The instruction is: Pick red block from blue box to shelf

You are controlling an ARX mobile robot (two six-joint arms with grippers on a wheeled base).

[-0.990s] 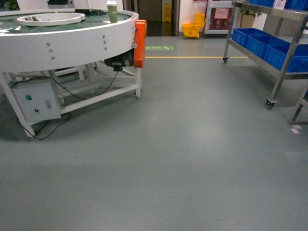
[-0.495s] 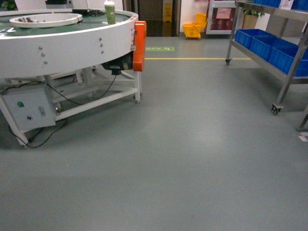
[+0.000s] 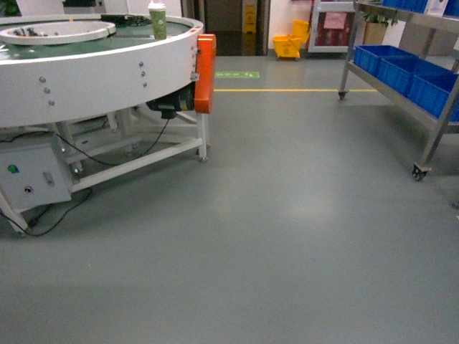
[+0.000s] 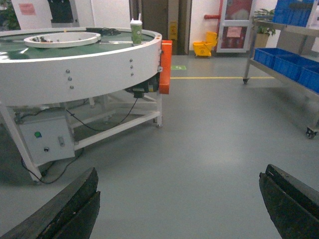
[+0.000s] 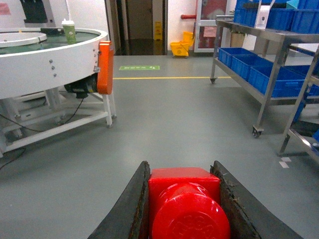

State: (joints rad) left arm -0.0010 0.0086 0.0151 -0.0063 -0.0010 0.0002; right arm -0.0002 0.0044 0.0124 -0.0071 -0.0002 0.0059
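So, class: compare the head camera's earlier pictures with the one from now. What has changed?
The view has moved forward: the round table slid leftward and the shelf rightward. Nothing on the floor moved itself. Now, the right gripper holds the red block; the left gripper is open.

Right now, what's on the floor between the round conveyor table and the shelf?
Nothing but bare grey floor lies between the round conveyor table and the shelf, as the head view shows; a yellow floor line crosses farther back.
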